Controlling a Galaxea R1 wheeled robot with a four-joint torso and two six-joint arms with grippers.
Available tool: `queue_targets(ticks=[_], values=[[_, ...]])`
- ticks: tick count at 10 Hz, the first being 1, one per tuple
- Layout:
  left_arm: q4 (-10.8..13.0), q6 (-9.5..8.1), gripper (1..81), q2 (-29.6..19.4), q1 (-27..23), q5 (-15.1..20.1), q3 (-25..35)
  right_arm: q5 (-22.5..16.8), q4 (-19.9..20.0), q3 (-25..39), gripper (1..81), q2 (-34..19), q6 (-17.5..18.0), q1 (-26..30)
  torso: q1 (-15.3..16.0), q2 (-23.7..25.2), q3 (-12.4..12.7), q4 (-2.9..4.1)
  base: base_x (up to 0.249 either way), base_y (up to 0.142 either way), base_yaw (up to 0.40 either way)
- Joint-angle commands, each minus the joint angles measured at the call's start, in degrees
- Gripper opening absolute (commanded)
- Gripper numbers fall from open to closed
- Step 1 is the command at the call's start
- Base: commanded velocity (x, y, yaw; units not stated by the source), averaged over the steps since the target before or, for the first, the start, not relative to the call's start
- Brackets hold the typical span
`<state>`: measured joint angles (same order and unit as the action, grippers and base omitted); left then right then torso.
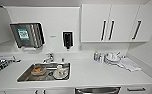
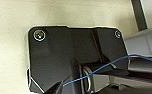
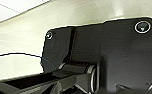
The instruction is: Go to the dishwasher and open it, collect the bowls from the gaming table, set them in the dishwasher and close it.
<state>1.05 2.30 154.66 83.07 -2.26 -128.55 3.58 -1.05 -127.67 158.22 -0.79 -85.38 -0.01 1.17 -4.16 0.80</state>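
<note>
The dishwasher (image 1: 97,90) shows as a strip of brushed steel with a wide bar handle, under the white counter (image 1: 92,75) at the lower edge of the head view, right of the sink; its door looks shut. The gaming table and its bowls are out of view. In the left wrist view and the right wrist view I see my own dark plate and jointed bar against pale surfaces, with a thin blue cable across each.
A steel sink (image 1: 27,76) holds dirty dishes (image 1: 38,71), with a faucet (image 1: 49,58) behind. Stacked crockery (image 1: 112,58), small bottles (image 1: 97,56) and a cloth (image 1: 129,64) sit on the counter's right. Wall cabinets (image 1: 112,22), a towel dispenser (image 1: 27,34) and a soap dispenser (image 1: 67,39) hang above.
</note>
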Motion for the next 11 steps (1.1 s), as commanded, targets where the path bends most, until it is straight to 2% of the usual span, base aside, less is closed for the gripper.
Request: queue_targets(ticks=[1,4,7,9,11], values=[[0.1,0.07,81.1,-6.9,-1.8,-4.6,8.7,-2.7,0.8,9.4,81.1,-5.9,0.3,3.6,3.7,5.7,0.0,0.00,0.000,0.000,0.000],[0.3,0.24,81.1,-15.4,-1.8,-8.5,20.3,-2.9,0.9,19.2,81.1,-12.4,0.3,4.9,4.5,7.1,-5.6,0.00,0.000,0.000,0.000],[0.4,0.51,81.1,-23.2,-2.0,-9.8,29.7,-3.6,1.0,23.3,81.1,-16.5,1.8,6.6,7.6,12.1,-8.9,0.00,0.000,0.000,0.000],[0.3,0.42,81.1,-28.0,-2.3,-10.4,34.8,-3.6,1.0,26.1,81.1,-18.4,2.5,8.0,10.0,15.6,-6.9,0.00,0.000,0.000,0.000],[0.1,-0.01,81.1,-33.9,-3.6,-13.9,40.1,-3.6,1.0,26.8,81.1,-18.7,2.8,8.9,12.3,19.3,-7.6,0.00,0.000,0.000,0.000]])
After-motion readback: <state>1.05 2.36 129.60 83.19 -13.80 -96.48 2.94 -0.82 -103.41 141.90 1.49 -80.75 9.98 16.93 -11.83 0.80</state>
